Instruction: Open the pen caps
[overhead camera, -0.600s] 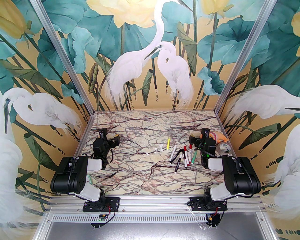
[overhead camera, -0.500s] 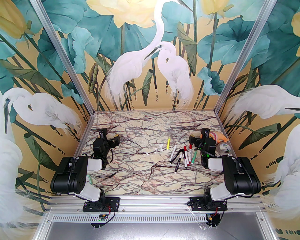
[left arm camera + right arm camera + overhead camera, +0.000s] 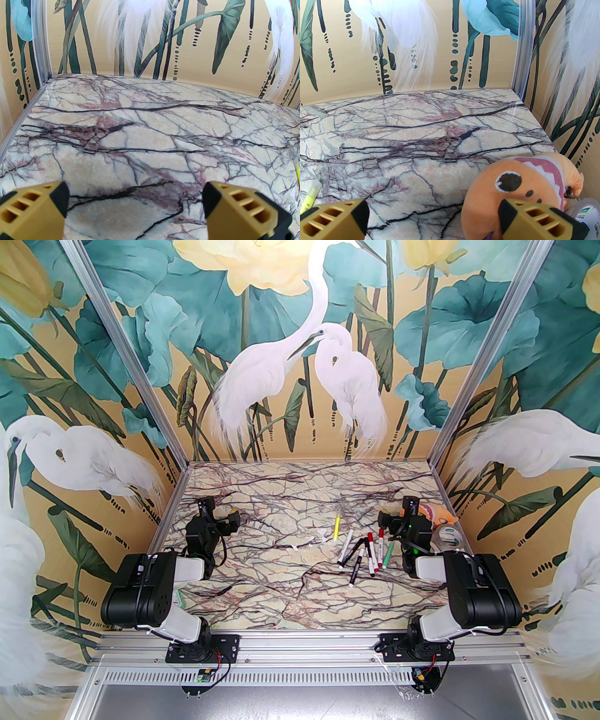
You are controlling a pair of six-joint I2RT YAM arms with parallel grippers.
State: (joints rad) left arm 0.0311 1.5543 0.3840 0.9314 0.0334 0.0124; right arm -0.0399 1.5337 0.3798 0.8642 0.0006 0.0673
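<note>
The left gripper (image 3: 135, 204) and right gripper (image 3: 432, 213) hang spread and empty; I'd pin one pen (image 3: 371, 561) by its barrel, then tug its red cap (image 3: 370, 536) straight along the axis

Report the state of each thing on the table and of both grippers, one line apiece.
left gripper: open, holding nothing.
right gripper: open, holding nothing.
red caps: on their markers, untouched.
markers: lying flat in a loose cluster.
yellow highlighter: lying flat, apart from the cluster.
tape roll: lying flat.
plush toy: lying beside the right gripper.
</note>
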